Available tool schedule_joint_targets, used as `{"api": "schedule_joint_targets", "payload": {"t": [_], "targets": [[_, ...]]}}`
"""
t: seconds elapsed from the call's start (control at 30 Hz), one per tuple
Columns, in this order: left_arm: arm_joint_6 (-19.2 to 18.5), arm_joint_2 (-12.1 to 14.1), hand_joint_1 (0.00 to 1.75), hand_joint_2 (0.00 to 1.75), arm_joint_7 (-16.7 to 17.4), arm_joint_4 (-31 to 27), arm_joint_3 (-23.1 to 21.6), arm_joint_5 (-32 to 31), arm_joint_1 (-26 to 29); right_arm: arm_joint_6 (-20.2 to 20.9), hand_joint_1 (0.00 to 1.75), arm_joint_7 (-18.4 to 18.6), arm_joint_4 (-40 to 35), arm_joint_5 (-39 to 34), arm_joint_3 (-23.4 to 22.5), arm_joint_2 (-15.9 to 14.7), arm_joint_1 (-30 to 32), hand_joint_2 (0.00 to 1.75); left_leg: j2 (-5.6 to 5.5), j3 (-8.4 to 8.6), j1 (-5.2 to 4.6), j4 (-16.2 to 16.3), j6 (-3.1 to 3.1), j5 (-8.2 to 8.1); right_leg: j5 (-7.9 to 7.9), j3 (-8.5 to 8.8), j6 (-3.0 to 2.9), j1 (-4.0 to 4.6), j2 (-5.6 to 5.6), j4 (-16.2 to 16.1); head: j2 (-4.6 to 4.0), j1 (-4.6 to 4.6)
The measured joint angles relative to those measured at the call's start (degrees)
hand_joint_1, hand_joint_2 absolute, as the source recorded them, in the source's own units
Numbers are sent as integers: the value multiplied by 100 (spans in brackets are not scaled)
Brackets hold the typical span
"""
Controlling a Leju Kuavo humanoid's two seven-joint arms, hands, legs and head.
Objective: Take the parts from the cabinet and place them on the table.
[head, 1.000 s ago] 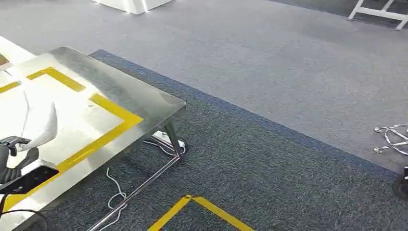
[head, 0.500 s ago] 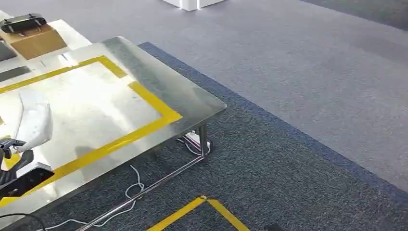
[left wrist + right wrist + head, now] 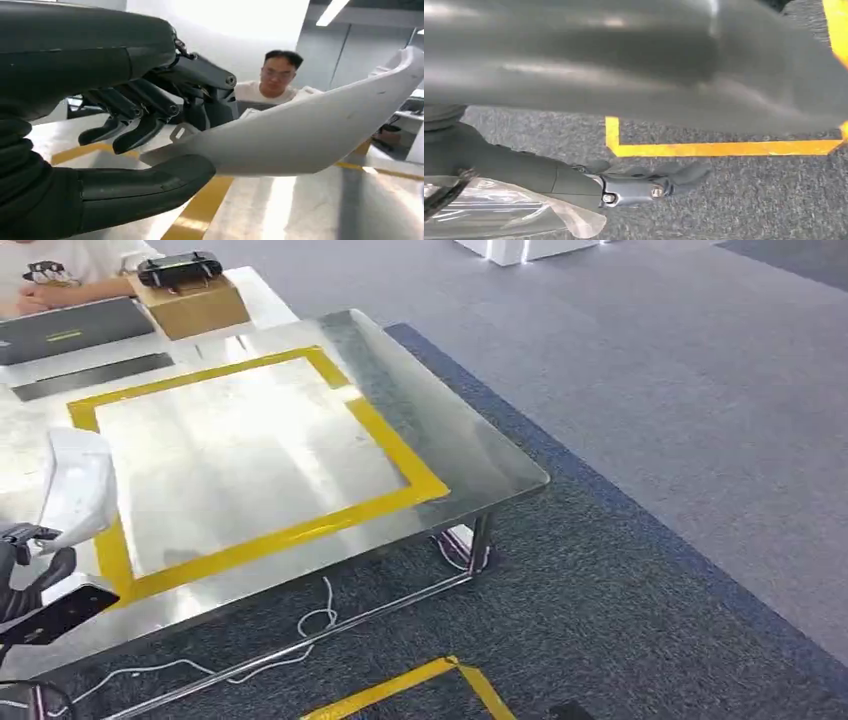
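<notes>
Head view: steel table, grey carpet

an office-like robot test lab: grey carpet marked with yellow tape, a steel worktop, a laptop at ten o'clock.

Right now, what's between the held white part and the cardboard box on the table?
Head view: bare steel tabletop and yellow tape separate white part from cardboard box.
</notes>
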Motion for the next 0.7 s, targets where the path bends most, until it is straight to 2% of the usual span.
{"api": "schedule_joint_targets", "payload": {"t": [0.03, 0.07, 0.1, 0.13, 0.17, 0.2, 0.23, 0.27, 0.3, 0.33, 0.37, 0.4, 0.43, 0.5, 0.53, 0.57, 0.6, 0.63, 0.67, 0.7], "targets": [[-4, 24, 175, 175, 2, -2, 2, 0, 10, 4, 0, -2, -2, 4, 0, 27, -11, 0, 85, 1, -4, 27, -18, -37, 26, 29, -39, -38, -82, -60, 0, -7], [-9, 42, 175, 175, 4, -2, 7, 0, -14, 11, 0, -2, 0, 11, -7, 24, -7, 0, 448, -61, -42, 187, -56, -154, 19, 54, -82, -37, -157, -78, 0, -51], [-11, 55, 175, 175, 11, -2, 7, 0, -53, 11, 0, -2, 0, 17, -7, 24, -3, 0, 652, -217, -33, 522, -93, -354, 13, 64, -99, -33, -234, -81, 0, -74], [-13, 51, 175, 175, 13, -2, -2, 0, -66, 11, 0, 0, 0, 19, -7, 24, 4, 0, 757, -441, -12, 1001, -120, -583, -2, 71, -117, -25, -319, -80, 0, -72], [-15, 48, 175, 175, 15, -2, -6, 0, -56, 11, 0, 0, 0, 20, -4, 24, 10, 0, 786, -648, 7, 1434, -140, -746, -14, 75, -122, -23, -396, -80, 0, -74], [-26, 46, 175, 175, 13, -2, -11, -2, -48, 11, 0, 0, 0, 24, -2, 24, 15, 0, 792, -792, 22, 1720, -157, -817, -27, 79, -121, -22, -472, -78, 0, -77], [-37, 39, 175, 175, 15, 0, -11, 0, -43, 11, 0, 7, 2, 35, 0, 24, 16, 0, 797, -808, 38, 1737, -172, -749, -41, 92, -115, -22, -554, -77, 0, -77], [-46, 39, 175, 175, 15, -2, -11, -2, -46, 11, 0, 9, 2, 53, 0, 26, 12, 0, 820, -681, 48, 1470, -178, -532, -62, 113, -109, -23, -638, -77, 0, -77], [-46, 42, 175, 175, 17, -2, -11, -7, -51, 15, 0, 11, 2, 70, -2, 29, 8, 0, 869, -443, 50, 998, -174, -259, -83, 150, -94, -23, -710, -77, 0, -74], [-46, 42, 175, 175, 26, -2, -9, -11, -53, 18, 0, 20, 2, 94, -4, 33, 6, 0, 1006, -166, 43, 469, -157, -8, -111, 194, -79, -23, -774, -78, 0, -79], [-46, 42, 175, 175, 28, -2, -11, -13, -60, 24, 0, 28, 2, 111, -7, 33, 6, 0, 1298, 16, 12, 99, -135, 36, -140, 229, -49, -5, -836, -79, 0, -72], [-46, 39, 175, 175, 31, -2, -17, -18, -79, 26, 0, 42, 2, 133, -9, 35, 12, 0, 1367, 45, -67, 18, -93, -34, -176, 230, -4, 37, -887, -57, 0, -94], [-44, 39, 175, 175, 31, -2, -17, -31, -75, 33, 0, 48, 4, 162, -13, 35, 5, 0, 1300, 13, -53, 37, -35, -33, -187, 243, 21, 54, -955, -67, 0, -70], [-41, 39, 175, 175, 31, -2, -17, -55, -45, 50, 0, 52, 2, 192, -26, 37, 1, 0, 1147, -10, -64, 39, 27, -44, -205, 302, 71, 54, -1117, -115, 0, -63], [-39, 44, 175, 175, 31, -4, -15, -59, -41, 57, 0, 52, 2, 205, -44, 40, -2, 0, 1069, 27, -28, -22, 72, -13, -249, 317, 115, 52, -1148, -112, 0, -77], [-31, 41, 175, 175, 28, -13, -15, -61, -25, 65, 0, 55, 2, 216, -57, 42, -10, 0, 1017, 42, -6, -41, 98, 0, -329, 265, 146, 25, -806, -14, 0, -33], [-28, 46, 175, 175, 28, -15, -22, -64, -52, 74, 0, 52, 2, 234, -57, 46, -7, 0, 955, 36, 6, -40, 144, 3, -514, 92, 152, 8, -486, 326, 0, -22], [-26, 37, 175, 175, 22, -17, -28, -72, -65, 79, 0, 61, 4, 245, -57, 48, -2, 0, 885, 31, 8, -39, 162, -2, -732, -154, 157, 7, -361, 803, 0, -7], [-26, 33, 175, 175, 17, -17, -39, -81, -52, 83, 0, 72, 11, 258, -57, 48, 12, 0, 810, 32, 8, -39, 167, -6, -923, -424, 159, 10, -313, 1305, 0, -11], [-28, 33, 175, 175, 13, -17, -46, -87, -44, 90, 0, 79, 15, 275, -59, 48, 28, 0, 725, 35, 6, -38, 173, -10, -1022, -673, 161, 17, -304, 1708, 0, -11]]}}
